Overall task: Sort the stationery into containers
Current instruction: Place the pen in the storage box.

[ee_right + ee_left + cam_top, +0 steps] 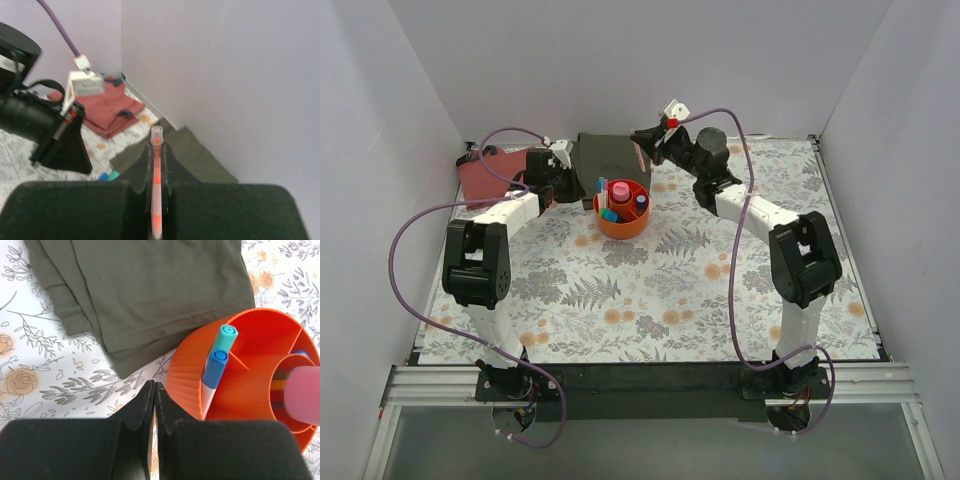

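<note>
The round orange bowl (622, 222) with dividers stands at the back middle of the table. It holds markers with teal (228, 334) and blue (217, 363) caps, a fat pink tube (303, 395) and a blue-grey cylinder (641, 201). My left gripper (154, 388) is shut and empty, low beside the bowl's left wall (186, 371). My right gripper (156, 150) is shut on a thin orange-red pen (156, 172) with a clear cap. It is raised above the olive cloth's right end, behind and right of the bowl (650, 140).
A folded olive-green cloth (605, 155) lies just behind the bowl, also in the left wrist view (150, 285). A folded red cloth (483, 178) lies at the back left corner. White walls close the back and sides. The table has a floral cover (660, 290).
</note>
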You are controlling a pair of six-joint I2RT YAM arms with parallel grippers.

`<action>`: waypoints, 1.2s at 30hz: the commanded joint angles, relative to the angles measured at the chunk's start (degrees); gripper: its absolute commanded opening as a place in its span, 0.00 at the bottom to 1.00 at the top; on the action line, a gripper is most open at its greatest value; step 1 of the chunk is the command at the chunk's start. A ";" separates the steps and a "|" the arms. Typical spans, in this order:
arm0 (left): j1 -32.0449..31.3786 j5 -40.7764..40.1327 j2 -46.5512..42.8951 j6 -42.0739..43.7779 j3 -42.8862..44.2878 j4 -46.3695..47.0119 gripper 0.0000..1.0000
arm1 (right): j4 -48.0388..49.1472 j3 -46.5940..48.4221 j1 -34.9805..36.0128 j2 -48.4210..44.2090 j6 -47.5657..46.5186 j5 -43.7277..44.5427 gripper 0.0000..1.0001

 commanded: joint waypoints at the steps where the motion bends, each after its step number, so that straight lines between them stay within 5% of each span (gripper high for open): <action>1: -0.01 -0.33 -1.42 -0.40 -0.76 -1.16 0.00 | 22.40 -3.27 3.65 1.49 3.72 4.23 0.01; 13: -0.01 -1.74 -0.98 -0.39 0.38 -0.98 0.00 | 26.89 -1.08 4.89 7.56 4.34 5.55 0.01; 32: -0.01 -1.92 2.00 -0.84 2.31 -0.02 0.00 | 19.16 -5.83 3.74 9.40 4.34 4.23 0.01; 33: -0.01 -1.92 2.01 -0.66 2.32 -0.10 0.00 | 18.81 -5.83 3.65 9.49 4.34 4.41 0.03; 34: -0.01 -2.00 2.01 -0.49 2.40 -0.02 0.00 | 18.37 -5.65 3.48 9.67 4.34 4.32 0.18; 36: -0.01 -2.09 1.92 -0.14 2.32 -0.10 0.00 | 16.70 -4.77 3.48 10.19 4.25 4.76 0.29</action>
